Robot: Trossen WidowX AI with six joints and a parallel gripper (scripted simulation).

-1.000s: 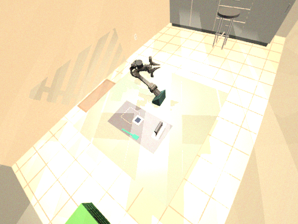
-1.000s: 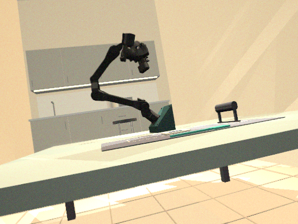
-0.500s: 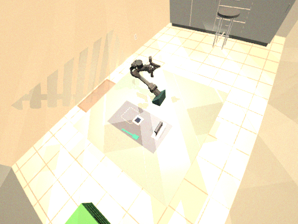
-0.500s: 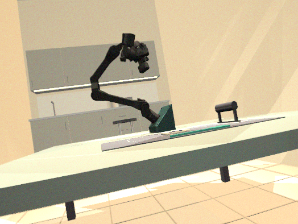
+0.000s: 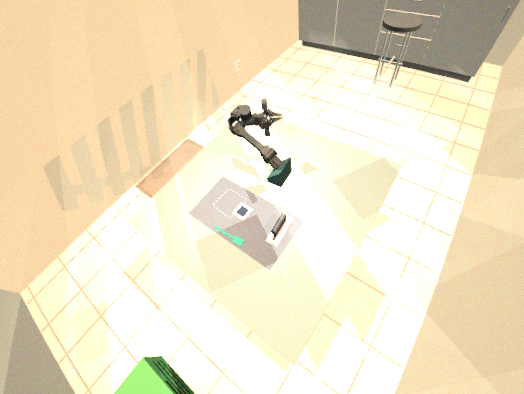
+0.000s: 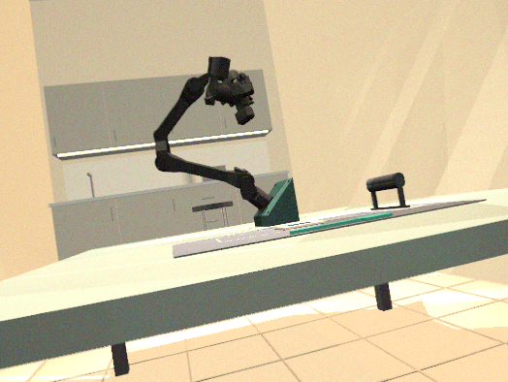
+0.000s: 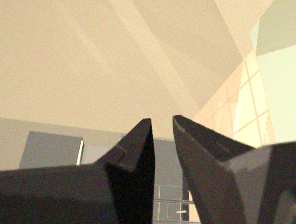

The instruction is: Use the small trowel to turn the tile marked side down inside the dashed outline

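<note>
Showing an early stage: tool (image 7: 162,125) nearly closed, empty, raised beyond the counter's far edge; trowel (image 5: 229,235) ungrasped on mat (image 5: 260,250) mid-counter; tile (image 5: 242,210) marked-side up beside dashed outline (image 5: 226,198)

Pale green table (image 6: 145,281) with grey mat (image 5: 215,212), teal arm base (image 5: 280,172)
</note>
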